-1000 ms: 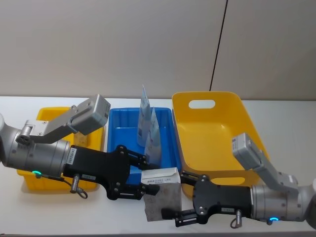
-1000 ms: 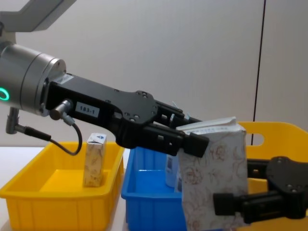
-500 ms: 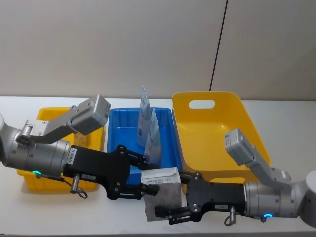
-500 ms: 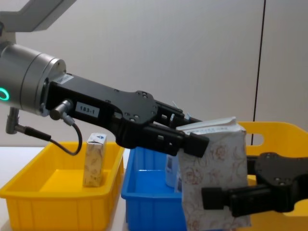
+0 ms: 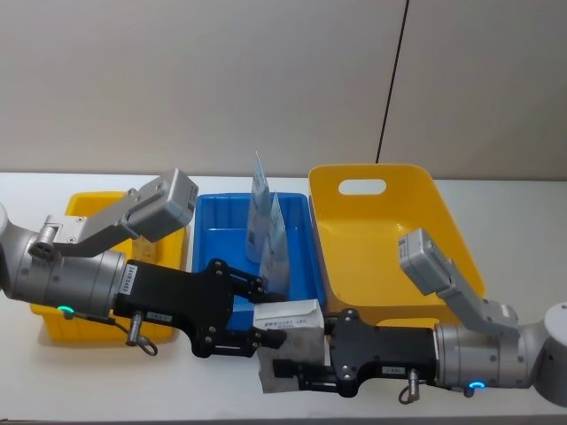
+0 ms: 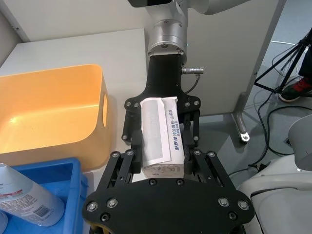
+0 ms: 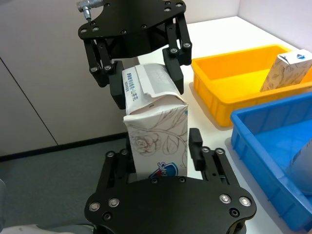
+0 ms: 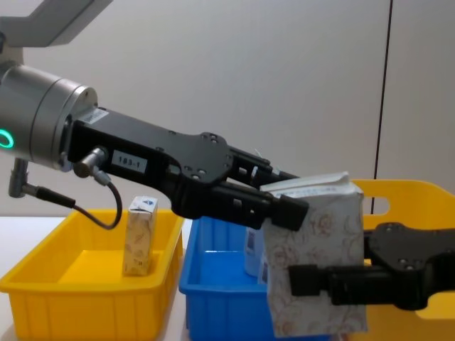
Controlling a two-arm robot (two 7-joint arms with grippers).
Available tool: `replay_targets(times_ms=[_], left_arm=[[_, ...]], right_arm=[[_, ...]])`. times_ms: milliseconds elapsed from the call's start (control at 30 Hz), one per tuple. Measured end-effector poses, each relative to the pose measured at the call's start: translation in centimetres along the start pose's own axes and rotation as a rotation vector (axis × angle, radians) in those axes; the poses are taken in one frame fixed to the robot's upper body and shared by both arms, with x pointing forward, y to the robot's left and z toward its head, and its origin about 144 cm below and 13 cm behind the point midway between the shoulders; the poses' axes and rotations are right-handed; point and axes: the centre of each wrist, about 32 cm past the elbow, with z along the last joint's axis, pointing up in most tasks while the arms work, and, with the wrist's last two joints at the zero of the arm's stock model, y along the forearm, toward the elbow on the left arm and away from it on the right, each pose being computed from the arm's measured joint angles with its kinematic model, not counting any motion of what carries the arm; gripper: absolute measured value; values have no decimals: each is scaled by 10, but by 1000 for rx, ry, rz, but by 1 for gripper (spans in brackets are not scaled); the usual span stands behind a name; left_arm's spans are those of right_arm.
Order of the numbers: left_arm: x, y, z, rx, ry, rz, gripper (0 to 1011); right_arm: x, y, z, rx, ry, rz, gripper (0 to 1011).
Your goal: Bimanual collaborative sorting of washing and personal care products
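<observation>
Yellow bin [image 8: 43,284] beyond the left pincer [image 5: 255,315]: small carton [image 8: 140,236] upright inside. Blue bin [image 5: 217,232] just past its fingertips: two tubes [image 5: 268,232] standing. Floral pack [image 5: 288,341] between both pincers. The left is clamped on its top end. Right pincer [image 5: 306,359] is closing across its lower body, with the yellow basket [image 5: 390,239] behind.

Both arms reach inward low across the front, left gripper [image 5: 262,315] and right gripper [image 5: 299,352] facing each other, left fingers clamped on floral pack [image 5: 289,324], right fingers closing on it.
</observation>
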Motion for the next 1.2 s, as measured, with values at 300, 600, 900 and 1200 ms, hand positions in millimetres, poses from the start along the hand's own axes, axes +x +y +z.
replay_targets(times_ms=[300, 600, 900, 1200], left_arm=[[0, 0, 0, 0, 0, 1, 436], [0, 0, 0, 0, 0, 1, 436], [0, 0, 0, 0, 0, -1, 471], [0, -1, 0, 1, 1, -3, 747]], right_arm=[[0, 1, 1, -1, 1, 2, 356], [0, 1, 1, -1, 1, 2, 351], [-1, 1, 1, 3, 5, 3, 351], [-2, 1, 2, 17, 16, 9, 351]])
